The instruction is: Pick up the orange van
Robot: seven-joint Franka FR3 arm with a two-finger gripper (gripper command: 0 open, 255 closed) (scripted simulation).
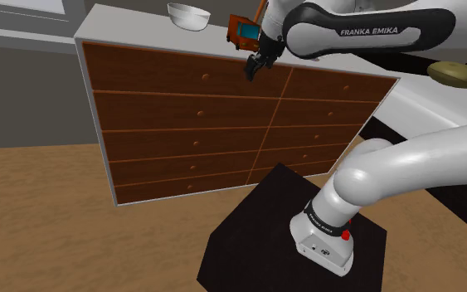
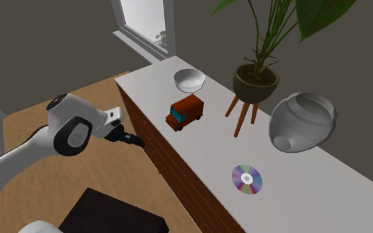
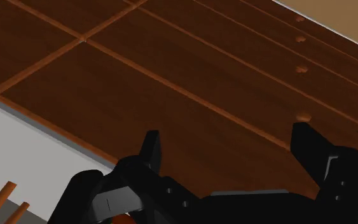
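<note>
The tool gapes wide, empty, facing the dresser drawers, below the orange van.

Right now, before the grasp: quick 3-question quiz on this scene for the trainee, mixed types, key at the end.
1. True or false: the tool is shut on the orange van.
2. The tool is: A) directly over the van; B) in front of the drawer fronts; C) touching the van.
3. Which white thing on the dresser top is nearest the van?

Key: 1) False: its fingers stand apart and hold nothing. 2) B. 3) The bowl.
</note>
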